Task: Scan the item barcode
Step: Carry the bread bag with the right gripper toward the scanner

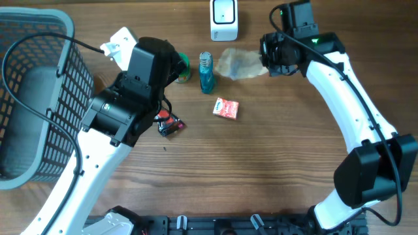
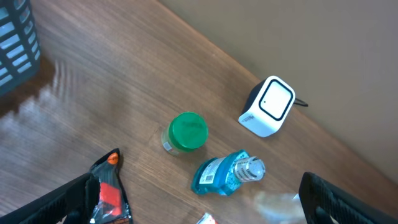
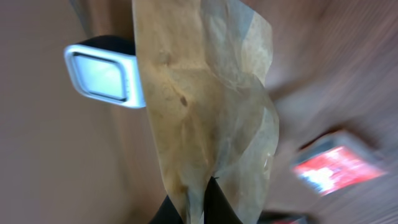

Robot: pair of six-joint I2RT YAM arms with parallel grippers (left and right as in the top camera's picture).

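Bag [image 1: 240,63]: translucent, pinched in the right gripper [image 3: 199,208], at 5 o'clock of scanner [image 1: 223,18].
Left gripper [image 2: 198,202]: jaws wide, holding nothing.
Green-lidded jar [image 2: 188,132], blue bottle [image 2: 227,174]: at 9 o'clock of bag.

The table [image 1: 274,163] is wood, with plain grain and a low sheen. The basket [image 1: 65,72] is matt grey plastic lattice. The scanner [image 1: 223,19] is smooth white plastic with a glossy face. The bag [image 1: 240,63] is thin, crinkled, tan and half see-through. It looks like plastic film, though it may be waxed paper. The bottle [image 1: 206,73] is clear plastic, blue inside. The lid [image 2: 188,130] is smooth green plastic. The packet [image 1: 226,108] is glossy red wrap. The arms [image 1: 346,98] have smooth white shells and matt black housings.
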